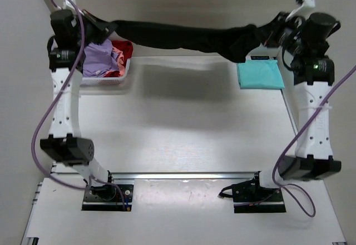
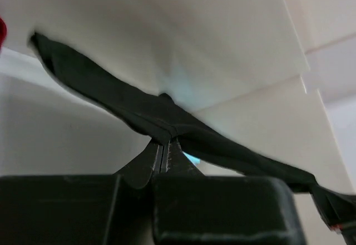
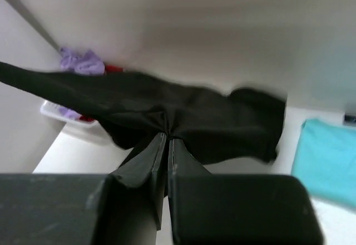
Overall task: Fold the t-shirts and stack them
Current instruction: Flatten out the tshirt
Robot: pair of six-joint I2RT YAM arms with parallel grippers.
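A black t-shirt [image 1: 183, 36] hangs stretched in the air between my two grippers, well above the table at the far side. My left gripper [image 1: 108, 27] is shut on its left end, and the cloth [image 2: 167, 120] is pinched at the fingertips [image 2: 164, 139]. My right gripper [image 1: 270, 31] is shut on the right end, where the cloth [image 3: 183, 114] bunches and hangs down. A folded teal t-shirt [image 1: 260, 74] lies flat at the far right. Lavender-purple [image 1: 100, 56] and red [image 1: 123, 49] t-shirts lie crumpled in the basket.
A white lattice basket [image 1: 123, 78] stands at the far left of the table, below the left gripper. The table's right edge [image 1: 289, 111] runs close beside the teal shirt. Pale walls close in at the back and left.
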